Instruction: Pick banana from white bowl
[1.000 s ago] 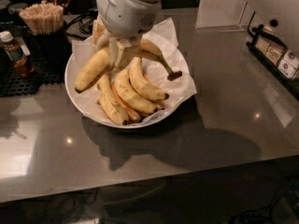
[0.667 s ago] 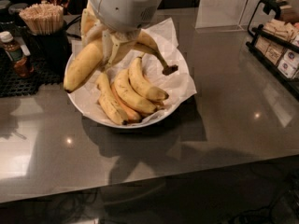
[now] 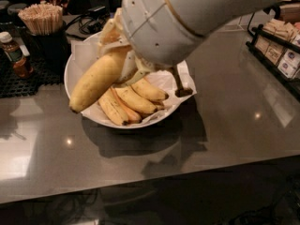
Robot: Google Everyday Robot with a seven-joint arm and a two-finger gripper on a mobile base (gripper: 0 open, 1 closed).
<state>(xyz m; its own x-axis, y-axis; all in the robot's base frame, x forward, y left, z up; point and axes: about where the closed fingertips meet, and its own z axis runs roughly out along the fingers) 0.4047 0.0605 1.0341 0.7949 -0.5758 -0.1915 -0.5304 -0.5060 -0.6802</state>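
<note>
The banana (image 3: pixel 96 81), long, plump and yellow, hangs tilted with its dark tip down-left over the bowl's left rim. Its long stem runs right under the arm to a dark brown end (image 3: pixel 182 91). My gripper (image 3: pixel 127 63) is shut on the banana's upper part, just under the big white arm housing (image 3: pixel 187 18), and holds it off the bowl. The white bowl (image 3: pixel 70 71), lined with crinkled white paper, sits on the grey counter below. Several shorter bananas (image 3: pixel 136 101) lie in it.
A cup of wooden stir sticks (image 3: pixel 41 18) and a small brown bottle (image 3: pixel 14 55) stand on a black mat at the back left. A black rack of packets (image 3: pixel 281 50) is at the right. The counter's front edge (image 3: pixel 150 182) runs across the bottom.
The banana has come up higher above the bowl in my gripper and tilted more steeply down, its tip still by the left rim. The arm has moved closer and fills more of the view.
</note>
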